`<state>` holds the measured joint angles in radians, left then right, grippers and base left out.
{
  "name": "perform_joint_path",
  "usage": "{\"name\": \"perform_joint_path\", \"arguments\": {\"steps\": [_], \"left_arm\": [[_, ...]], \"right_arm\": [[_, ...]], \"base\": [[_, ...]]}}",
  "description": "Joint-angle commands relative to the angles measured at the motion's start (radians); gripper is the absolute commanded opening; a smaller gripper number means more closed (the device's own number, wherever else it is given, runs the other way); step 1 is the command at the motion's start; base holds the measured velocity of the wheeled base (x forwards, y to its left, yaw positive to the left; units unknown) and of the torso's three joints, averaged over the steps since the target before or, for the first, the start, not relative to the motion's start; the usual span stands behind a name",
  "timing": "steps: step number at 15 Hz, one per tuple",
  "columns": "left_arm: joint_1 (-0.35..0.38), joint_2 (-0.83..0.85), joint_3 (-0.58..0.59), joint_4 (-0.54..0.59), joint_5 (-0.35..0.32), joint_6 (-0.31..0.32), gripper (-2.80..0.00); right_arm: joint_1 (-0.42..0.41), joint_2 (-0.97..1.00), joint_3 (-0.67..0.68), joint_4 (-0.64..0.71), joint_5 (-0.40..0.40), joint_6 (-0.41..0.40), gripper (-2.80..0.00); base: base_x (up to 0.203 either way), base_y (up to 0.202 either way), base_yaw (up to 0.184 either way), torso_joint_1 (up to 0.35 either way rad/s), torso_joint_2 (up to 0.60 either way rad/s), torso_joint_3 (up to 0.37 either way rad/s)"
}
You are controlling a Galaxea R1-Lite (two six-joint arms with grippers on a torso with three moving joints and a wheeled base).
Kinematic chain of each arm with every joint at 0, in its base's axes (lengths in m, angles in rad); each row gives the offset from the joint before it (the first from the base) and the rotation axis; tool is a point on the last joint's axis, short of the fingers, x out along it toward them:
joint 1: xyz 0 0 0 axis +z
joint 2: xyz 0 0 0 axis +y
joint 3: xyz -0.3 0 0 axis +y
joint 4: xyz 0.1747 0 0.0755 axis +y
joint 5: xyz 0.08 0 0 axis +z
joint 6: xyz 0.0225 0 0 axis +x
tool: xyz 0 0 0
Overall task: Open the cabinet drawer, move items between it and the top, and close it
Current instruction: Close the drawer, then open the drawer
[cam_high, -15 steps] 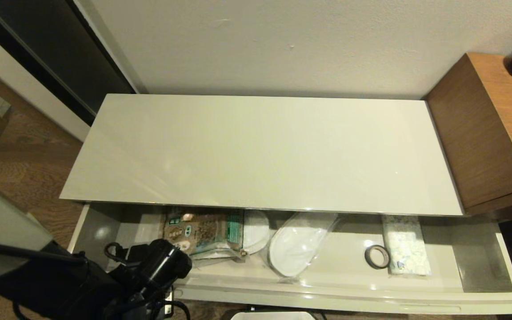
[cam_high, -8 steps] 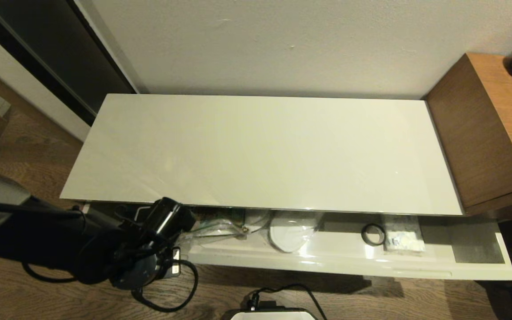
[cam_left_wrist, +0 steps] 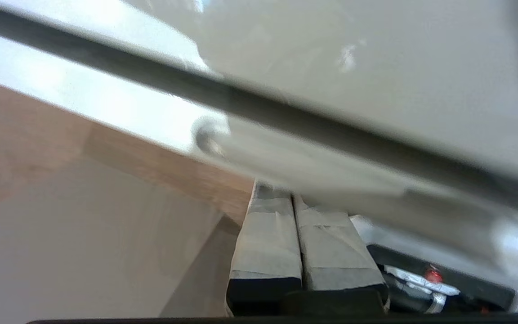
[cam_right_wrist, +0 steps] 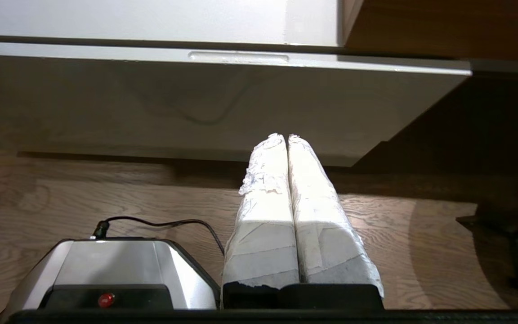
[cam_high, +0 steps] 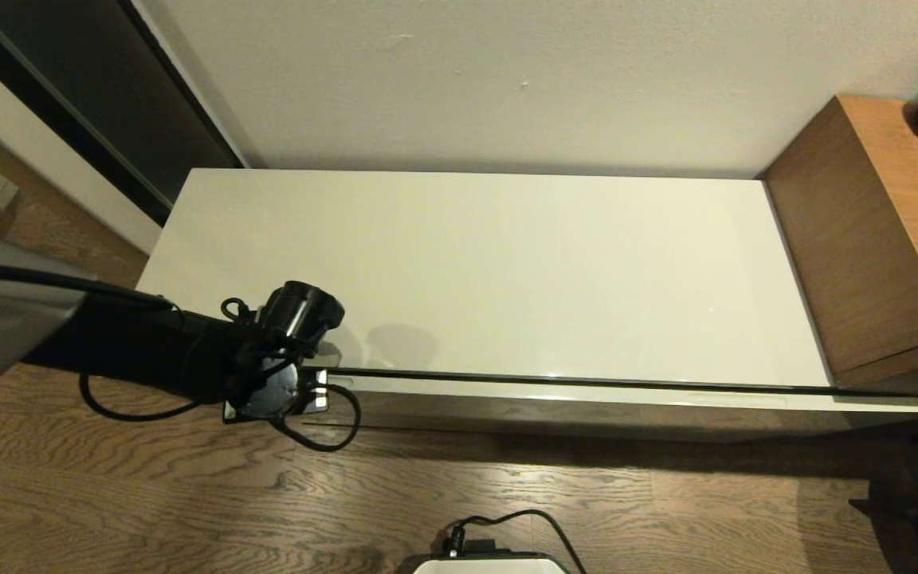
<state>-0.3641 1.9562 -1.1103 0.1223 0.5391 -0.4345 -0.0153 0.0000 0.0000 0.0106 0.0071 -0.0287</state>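
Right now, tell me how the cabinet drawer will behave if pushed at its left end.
The cabinet drawer is very wide and the left pincer sits near its left end, so it may skew slightly. Its glossy face is probably slippery. Right pincer hangs idle.

The black left arm reaches in from the left, its end effector (cam_left_wrist: 292, 200) with taped fingers pressed together; the right end effector (cam_right_wrist: 286, 139) likewise closed, held low.

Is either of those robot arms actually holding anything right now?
No. Both hold nothing: the left tool, fingers shut, sits at the cabinet drawer; the right tool hangs shut and empty.
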Motion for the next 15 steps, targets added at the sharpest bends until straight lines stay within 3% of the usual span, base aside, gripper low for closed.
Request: {"name": "perform_joint_path", "arguments": {"steps": [1,5,10,15], "left_arm": [[0.018,0.024,-0.032,0.001,0.014,0.008,-2.80],[0.020,-0.170,-0.032,0.055,0.023,0.045,-2.80],[-0.047,-0.498,-0.011,0.280,0.066,0.046,-2.80],[-0.092,-0.928,0.094,0.602,0.173,0.035,-2.80]], "right_arm": [[0.000,0.000,0.000,0.000,0.001,0.000,-2.80],[0.000,0.000,0.000,0.000,0.001,0.000,-2.80],[0.000,0.000,0.000,0.000,0.001,0.000,-2.80],[0.000,0.001,0.000,0.000,0.002,0.000,-2.80]], "base": [[0.000,0.000,0.000,0.000,0.00,0.000],[0.000,0.000,0.000,0.000,0.00,0.000],[0.000,0.000,0.000,0.000,0.00,0.000],[0.000,0.000,0.000,0.000,0.00,0.000]]}}
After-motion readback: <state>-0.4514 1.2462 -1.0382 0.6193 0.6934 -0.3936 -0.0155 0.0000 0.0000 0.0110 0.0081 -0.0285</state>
